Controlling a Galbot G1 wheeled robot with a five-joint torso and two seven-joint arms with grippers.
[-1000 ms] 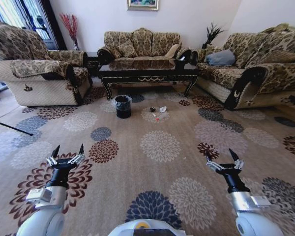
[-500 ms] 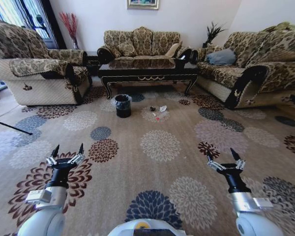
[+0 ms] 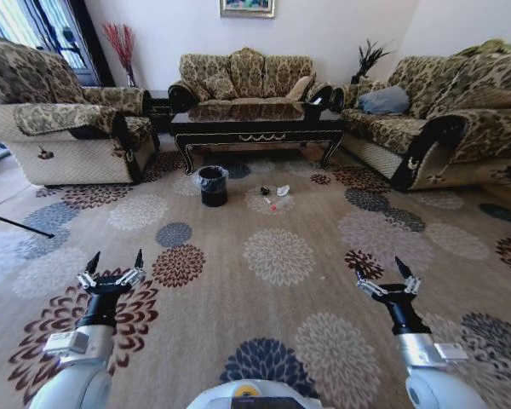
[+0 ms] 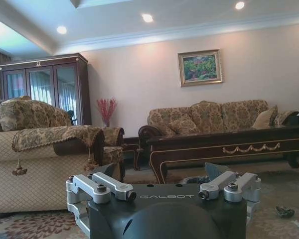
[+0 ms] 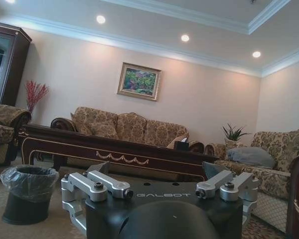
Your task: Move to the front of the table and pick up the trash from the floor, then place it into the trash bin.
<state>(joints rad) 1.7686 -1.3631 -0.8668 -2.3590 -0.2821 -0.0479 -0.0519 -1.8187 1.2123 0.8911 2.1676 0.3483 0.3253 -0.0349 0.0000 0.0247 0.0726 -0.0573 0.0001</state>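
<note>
Head view, left tool [image 3: 114, 265] spread, right tool [image 3: 382, 274] spread, trash [image 3: 273, 194] beside trash bin [image 3: 211, 184]

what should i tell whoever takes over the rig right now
Left gripper: open, empty, held out low over the beige flower-patterned carpet on the robot's left.
Right gripper: open, empty, held out low on the robot's right.
Small scraps of trash (white paper, a dark piece, a red bit) lie on the carpet in front of the long glossy dark wood coffee table.
Small black round bin with a clear bag liner stands on the carpet to the left of the scraps.
Done: nothing picked up, and the robot is some way short of the table.
Left: close in, pick up the scraps, drop them in the bin.
</note>
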